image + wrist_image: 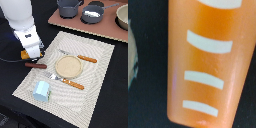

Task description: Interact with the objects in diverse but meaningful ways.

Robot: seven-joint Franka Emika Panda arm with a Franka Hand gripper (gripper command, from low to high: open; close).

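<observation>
The gripper (pixel 31 53) is hovering low over the bread loaf (pixel 25 54) beside the mat's (pixel 95 80) edge on the exterior view's left. The wrist view is showing only the loaf (pixel 208 60) (orange, white score marks), no fingers, so I cannot tell whether it is gripping. The sausage (pixel 35 65) is lying just beside it; the carton (pixel 41 90) is sitting nearer the mat's front edge, probably awaiting later turns.

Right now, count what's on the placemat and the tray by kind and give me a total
Plates: 1
Orange-handled cutlery: 2
Sausages: 1
Cartons: 1
Grey pots on the tray: 2
Bowls, cut off at the frame edge: 1
Total: 8
</observation>
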